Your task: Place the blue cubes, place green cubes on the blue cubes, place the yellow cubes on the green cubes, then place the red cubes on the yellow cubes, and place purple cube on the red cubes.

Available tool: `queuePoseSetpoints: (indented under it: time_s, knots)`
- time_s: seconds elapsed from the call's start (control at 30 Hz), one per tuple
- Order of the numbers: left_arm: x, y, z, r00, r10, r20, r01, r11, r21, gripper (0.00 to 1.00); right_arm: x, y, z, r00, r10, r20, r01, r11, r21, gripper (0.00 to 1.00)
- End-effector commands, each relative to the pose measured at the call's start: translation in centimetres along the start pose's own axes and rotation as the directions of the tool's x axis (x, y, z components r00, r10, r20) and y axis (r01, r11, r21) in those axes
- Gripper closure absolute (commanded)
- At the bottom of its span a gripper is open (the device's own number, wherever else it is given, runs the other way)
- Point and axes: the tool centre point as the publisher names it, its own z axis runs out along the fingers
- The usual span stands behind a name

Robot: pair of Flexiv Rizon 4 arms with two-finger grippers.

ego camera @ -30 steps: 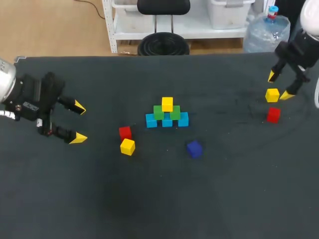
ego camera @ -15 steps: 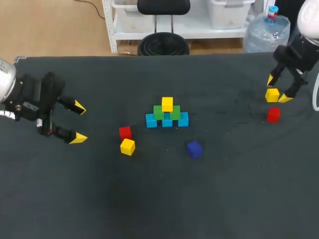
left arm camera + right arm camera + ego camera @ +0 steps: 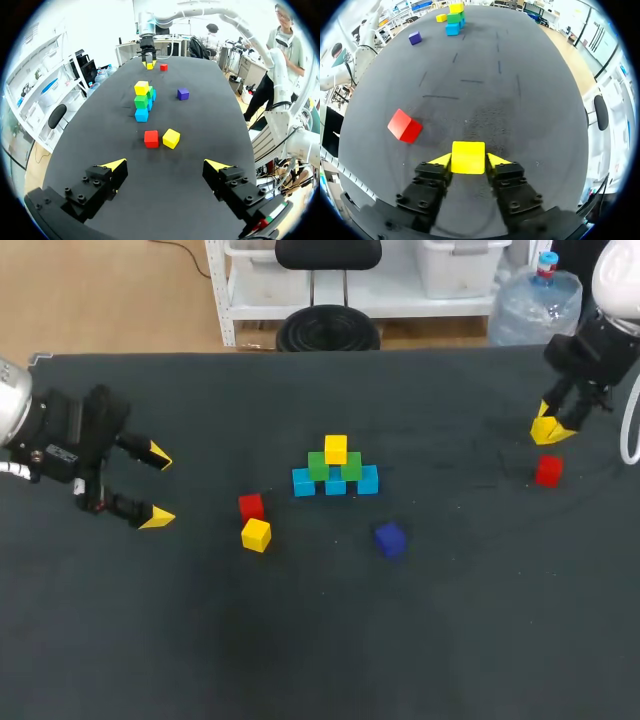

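Note:
At the table's middle stands a pyramid (image 3: 335, 468): three blue cubes (image 3: 335, 484), two green cubes (image 3: 318, 467) on them, one yellow cube (image 3: 336, 448) on top. At the far right my right gripper (image 3: 552, 425) is shut on a loose yellow cube (image 3: 468, 157), both fingers pressing its sides; the cube rests on the table. A red cube (image 3: 548, 471) lies just beside it. Nearer the pyramid lie a second red cube (image 3: 250, 506), a yellow cube (image 3: 256, 534) and a purple cube (image 3: 390, 538). My left gripper (image 3: 155, 485) stands wide open at the left, holding nothing.
The dark table (image 3: 320, 640) has wide bare room in front and between the pyramid and each arm. In the left wrist view the loose red cube (image 3: 151, 138) and yellow cube (image 3: 171, 138) lie ahead of the open left gripper (image 3: 167, 167).
My right gripper came down around the yellow cube at the far right and its fingers drew together onto it. The left arm and the other cubes stayed still.

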Motion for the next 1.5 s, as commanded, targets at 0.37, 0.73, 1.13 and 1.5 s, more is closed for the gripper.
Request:
queuePoseSetpoints:
  time_s: [0.37, 0.73, 1.13, 1.5]
  knots:
    - [0.1, 0.1, 0.1, 1.000, 0.002, 0.003, -0.002, 1.000, 0.001, 0.00, -2.8, 0.9, -1.1, 0.999, 0.025, 0.029, -0.027, 0.998, 0.064, 1.00]
    - [0.1, 0.1, 0.1, 1.000, 0.002, 0.003, -0.002, 1.000, 0.001, 0.00, -9.2, 1.7, -3.8, 0.996, 0.089, -0.009, -0.087, 0.986, 0.146, 1.00]
    - [0.1, 0.1, 0.1, 1.000, 0.002, 0.003, -0.002, 1.000, 0.001, 0.00, -16.1, 3.8, -4.0, 0.991, 0.114, 0.063, -0.126, 0.960, 0.250, 1.00]
    - [0.1, 0.1, 0.1, 1.000, 0.002, 0.003, -0.002, 1.000, 0.001, 0.00, -21.4, 4.9, -2.0, 0.983, 0.136, 0.123, -0.169, 0.934, 0.314, 1.00]
